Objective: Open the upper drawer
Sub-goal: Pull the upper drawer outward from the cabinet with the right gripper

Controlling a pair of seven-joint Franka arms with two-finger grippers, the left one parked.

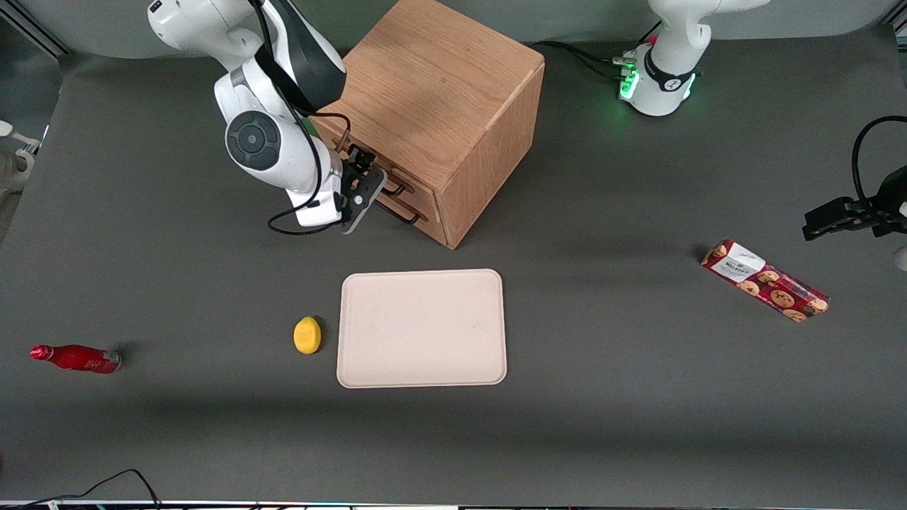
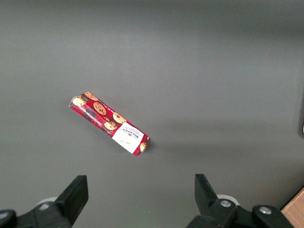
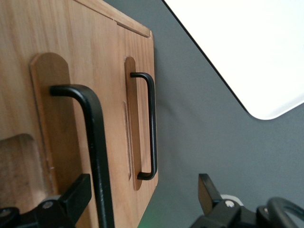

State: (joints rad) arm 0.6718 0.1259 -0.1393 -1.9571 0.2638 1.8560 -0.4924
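Cabinet (image 1: 432, 106): oak cube, seen at 12 o'clock of the tray (image 1: 422, 328) in the front view, farther from the camera than it; the drawer face is turned toward the working arm's end of the table.

Upper drawer (image 3: 52, 118): topmost of 2; judged shut, its front sitting flush with the cabinet face.

Upper handle (image 3: 92, 142): thin black wire bar, seen closest in the wrist view; long axis parallel to the drawer front, running along the drawer's width.

Lower handle (image 3: 151, 123): same black wire, on the drawer below; not the target.

Gripper (image 1: 368, 185): held right at the drawer fronts, at about 9 o'clock of the cabinet's front corner in the front view.

Gripper state: fingers spread apart, nothing clamped; in the wrist view the upper handle bar passes between the 2 fingers, close beside 1 finger (image 3: 76, 194), with the other finger (image 3: 209, 192) well apart from it.

Key relation: the handle bar is judged to lie inside the finger gap, off centre toward 1 finger; the fingers are set across the bar's long axis, so a closing would pinch it crosswise.

Next move, judged: fingers to be closed on the upper handle, then a pull straight away from the drawer front.

Risk, judged: the lower handle lies near; a slip downward could catch the wrong drawer.

Others: lemon (image 1: 307, 334) just beside the tray; red bottle (image 1: 76, 358); cookie box (image 1: 765, 280).
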